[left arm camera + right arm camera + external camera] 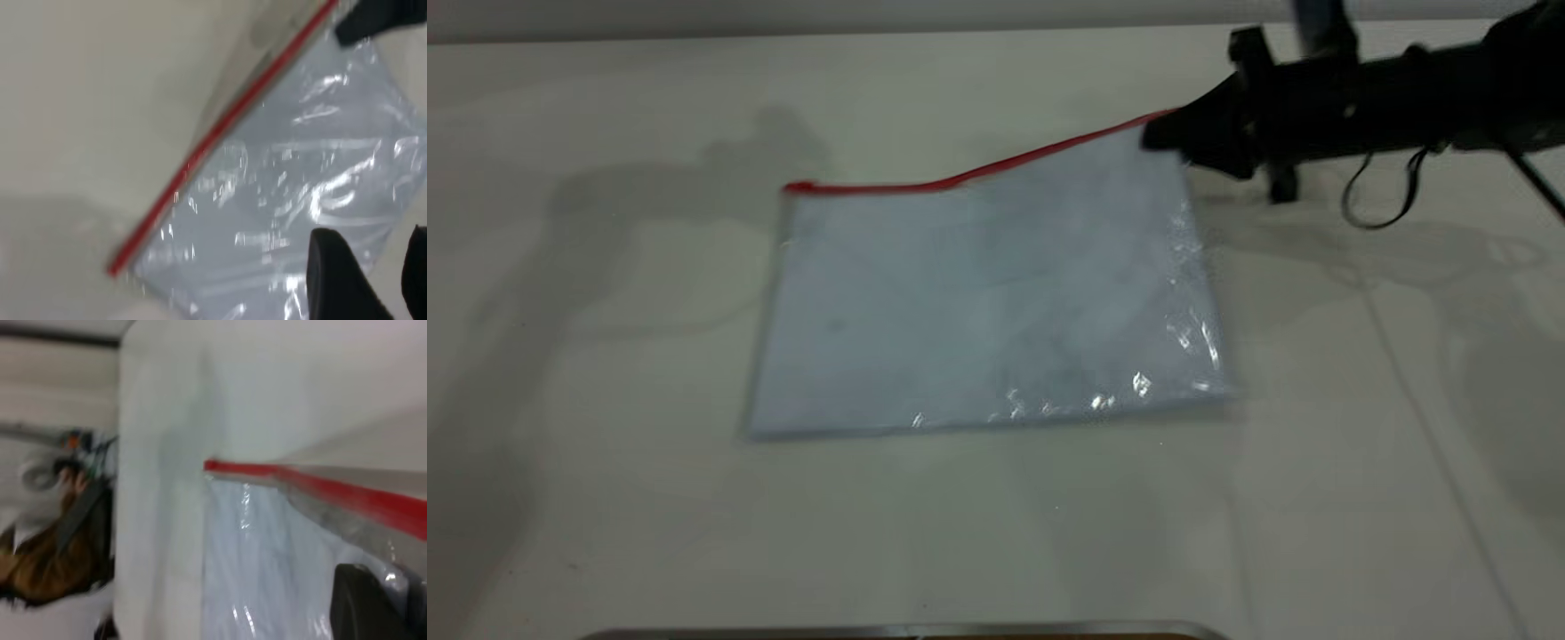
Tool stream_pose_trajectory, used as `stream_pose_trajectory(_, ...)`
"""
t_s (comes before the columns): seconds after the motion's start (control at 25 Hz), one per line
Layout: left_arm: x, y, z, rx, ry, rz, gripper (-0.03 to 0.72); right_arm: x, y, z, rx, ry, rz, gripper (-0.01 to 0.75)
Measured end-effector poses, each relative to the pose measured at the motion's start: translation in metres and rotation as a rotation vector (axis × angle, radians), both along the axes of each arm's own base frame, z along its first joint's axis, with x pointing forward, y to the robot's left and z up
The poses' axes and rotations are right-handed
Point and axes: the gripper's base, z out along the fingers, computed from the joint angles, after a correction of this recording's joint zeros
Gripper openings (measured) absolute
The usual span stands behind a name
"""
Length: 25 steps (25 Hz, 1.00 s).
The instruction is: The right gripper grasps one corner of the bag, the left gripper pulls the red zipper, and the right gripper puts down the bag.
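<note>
The bag (987, 293) lies flat on the white table, a clear pouch with pale blue-white sheets inside. The red zipper (978, 172) runs along its far edge and rises towards the right. My right gripper (1160, 133) is shut on the corner of the bag (1172, 124) at the zipper's right end and holds it a little above the table. The right wrist view shows the zipper (333, 490) and the plastic (267, 547) beside one finger (367, 607). My left gripper (373, 267) is open and empty over the bag (300, 180), apart from the zipper (220, 133). It is outside the exterior view.
The white table (605, 444) stretches around the bag on all sides. A metal edge (907, 631) lies along the front. In the right wrist view, clutter (60, 520) shows beyond the table's left side.
</note>
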Motion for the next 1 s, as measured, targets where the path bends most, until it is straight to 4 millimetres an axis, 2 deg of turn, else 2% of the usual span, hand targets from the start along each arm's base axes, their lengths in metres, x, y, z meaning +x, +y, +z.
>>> stream_pose_trajectory(0.08,-0.001,-0.001,0.003,-0.021,-0.002,0.003,0.314,-0.002,0.003,0.004,0.017,-0.048,0.044,0.092)
stream_pose_trajectory(0.16,-0.001,-0.002,0.006,-0.028,-0.005,0.005,0.314,0.000,0.001,0.012,0.005,-0.118,0.071,0.189)
stream_pose_trajectory(0.28,-0.011,-0.001,0.036,-0.051,-0.034,0.044,0.314,0.007,-0.007,0.030,-0.124,-0.273,0.134,0.366)
stream_pose_trajectory(0.4,-0.028,0.000,0.077,-0.068,-0.107,0.059,0.314,0.017,-0.021,0.050,-0.472,-0.393,0.204,0.454)
stream_pose_trajectory(0.48,-0.046,0.002,0.114,-0.081,-0.188,0.061,0.314,0.022,-0.032,0.063,-0.707,-0.430,0.249,0.468)
stream_pose_trajectory(0.56,-0.067,0.004,0.149,-0.096,-0.261,0.071,0.314,0.025,-0.036,0.084,-0.830,-0.447,0.269,0.471)
stream_pose_trajectory(0.64,-0.093,0.007,0.184,-0.112,-0.322,0.102,0.314,0.022,-0.028,0.118,-0.848,-0.441,0.288,0.472)
stream_pose_trajectory(0.72,-0.117,0.012,0.210,-0.112,-0.363,0.152,0.315,0.010,-0.013,0.159,-0.813,-0.419,0.341,0.471)
stream_pose_trajectory(0.8,-0.142,0.019,0.234,-0.093,-0.403,0.220,0.315,-0.006,0.002,0.209,-0.779,-0.427,0.374,0.471)
stream_pose_trajectory(1.0,-0.195,0.039,0.275,-0.035,-0.488,0.418,0.315,-0.058,0.017,0.316,-0.683,-0.521,0.452,0.466)
